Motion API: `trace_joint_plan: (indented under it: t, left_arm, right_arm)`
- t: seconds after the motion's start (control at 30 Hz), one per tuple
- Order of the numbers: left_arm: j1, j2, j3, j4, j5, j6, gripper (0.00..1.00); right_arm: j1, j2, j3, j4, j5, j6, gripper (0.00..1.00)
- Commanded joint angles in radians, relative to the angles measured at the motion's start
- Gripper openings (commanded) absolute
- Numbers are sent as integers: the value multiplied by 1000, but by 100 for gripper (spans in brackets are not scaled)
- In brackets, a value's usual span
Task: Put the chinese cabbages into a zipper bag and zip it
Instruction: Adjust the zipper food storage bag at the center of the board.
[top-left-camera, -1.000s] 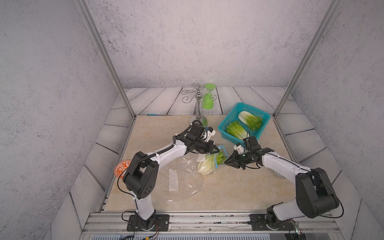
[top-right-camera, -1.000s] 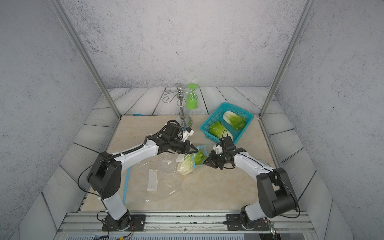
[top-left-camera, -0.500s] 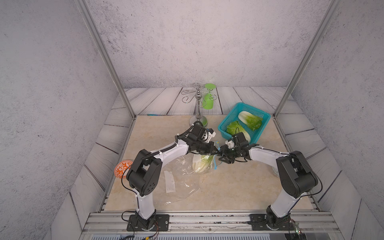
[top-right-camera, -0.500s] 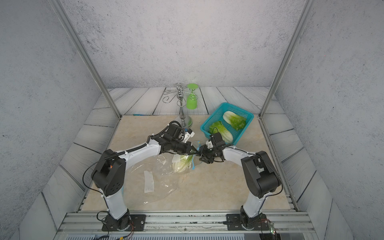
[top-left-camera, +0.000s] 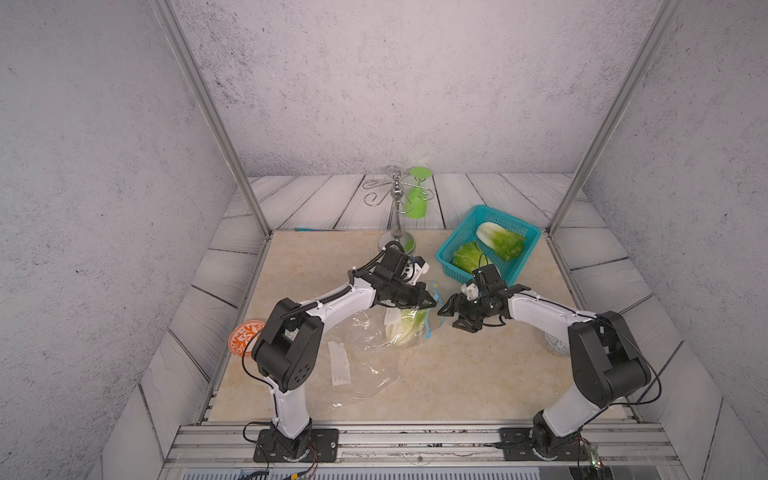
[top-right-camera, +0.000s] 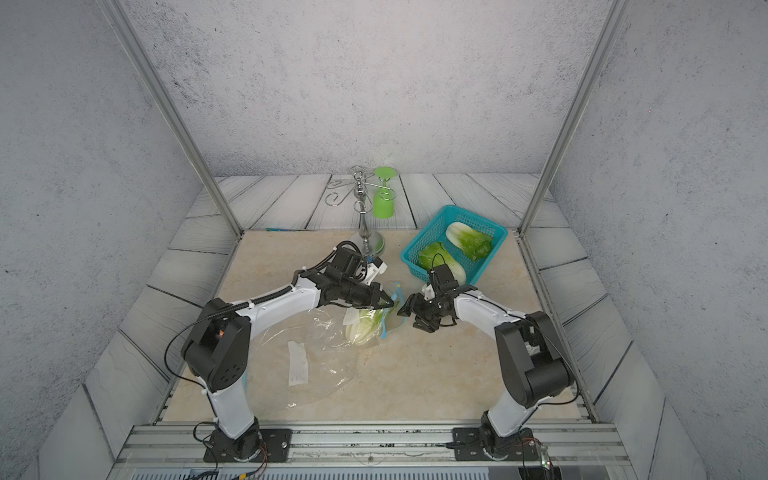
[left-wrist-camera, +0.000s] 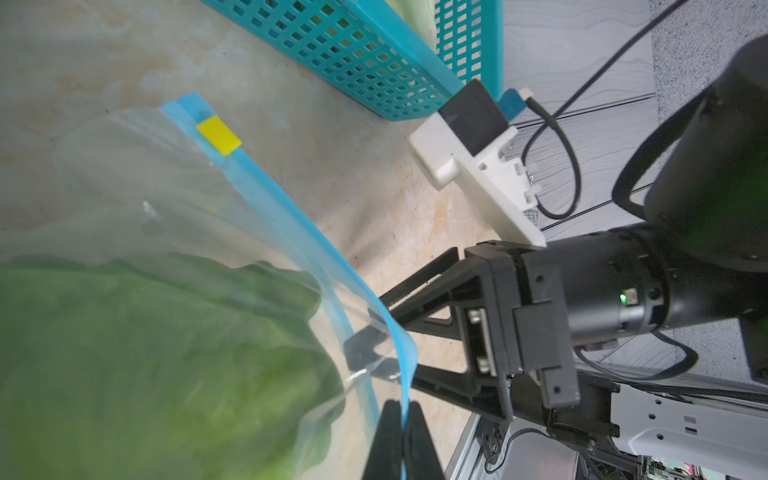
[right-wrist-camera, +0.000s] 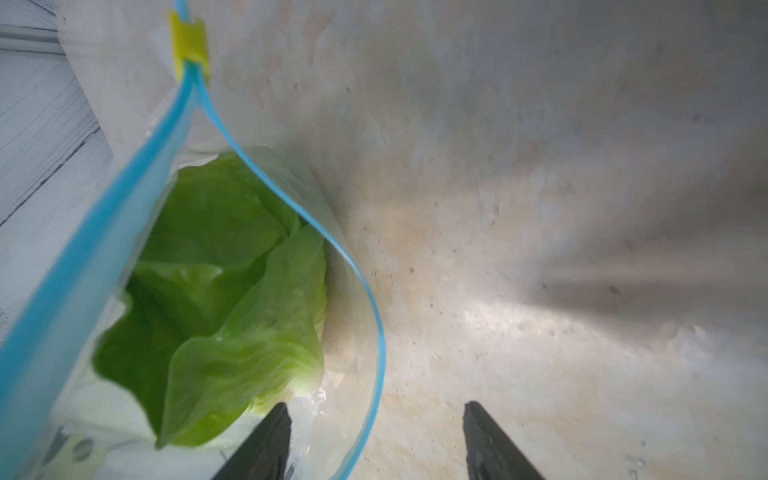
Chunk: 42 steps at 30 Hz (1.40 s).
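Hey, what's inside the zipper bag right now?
One chinese cabbage, green leaves toward the open mouth of the zipper bag. From above, the left gripper covers part of it.

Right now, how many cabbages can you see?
3. One cabbage lies inside the clear zipper bag. Two more lie in the teal basket: a front cabbage, partly behind the right arm, and a back cabbage. I see no others hidden.

I see a clear zipper bag (top-left-camera: 365, 349) with a sky-blue zip strip (left-wrist-camera: 286, 232) and a yellow slider (left-wrist-camera: 219, 135). The chinese cabbage (right-wrist-camera: 232, 291) inside is bright green and white. The mesh basket (top-left-camera: 455, 235) is teal, the goblet (top-left-camera: 417, 199) lime, the tabletop (top-left-camera: 457, 374) mottled beige.
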<state>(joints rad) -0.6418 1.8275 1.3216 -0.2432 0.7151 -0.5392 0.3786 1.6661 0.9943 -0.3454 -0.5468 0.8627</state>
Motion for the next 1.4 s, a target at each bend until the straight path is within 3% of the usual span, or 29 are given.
trace_joint_plan:
  t: [0.0, 0.03, 0.2, 0.33, 0.4, 0.47, 0.6, 0.77, 0.87, 0.97, 1.13, 1.23, 1.37]
  left_arm:
    - [8, -27, 19, -6, 7, 1, 0]
    - [9, -26, 19, -5, 6, 1, 0]
    - [40, -75, 22, -22, -22, -32, 0]
    - [64, -260, 32, -125, -105, -91, 0]
    - [62, -358, -9, -87, -137, -169, 0]
    - [61, -429, -21, -61, -172, -228, 0]
    - [44, -519, 50, -116, -250, -195, 0]
    - [34, -562, 72, -158, -220, -225, 0]
    - [27, -586, 113, -209, -256, -189, 0]
    - [34, -617, 113, -266, -277, -184, 0]
    - [30, -662, -29, -187, -250, -253, 0]
    - [28, -571, -69, -116, -223, -245, 0]
    - [27, -373, -5, -122, -185, -167, 0]
  right_arm:
    - [14, 78, 55, 44, 9, 4, 61]
    - [15, 100, 66, 47, 2, 4, 55]
    - [23, 97, 144, -23, -22, -61, 0]
    - [93, 1, 454, -382, -32, -227, 0]
    - [132, 31, 628, -549, 2, -298, 0]
    - [138, 77, 753, -666, -54, -305, 0]
    - [181, 78, 867, -739, 65, -310, 0]
    - [202, 30, 907, -664, -57, -226, 0]
    - [209, 43, 1029, -727, -3, -243, 0]
    - [210, 53, 973, -788, -14, -237, 0]
    - [215, -92, 636, -535, -42, -130, 0]
    - [147, -53, 496, -430, -52, -121, 0]
    - [69, 67, 522, -491, 35, -233, 0]
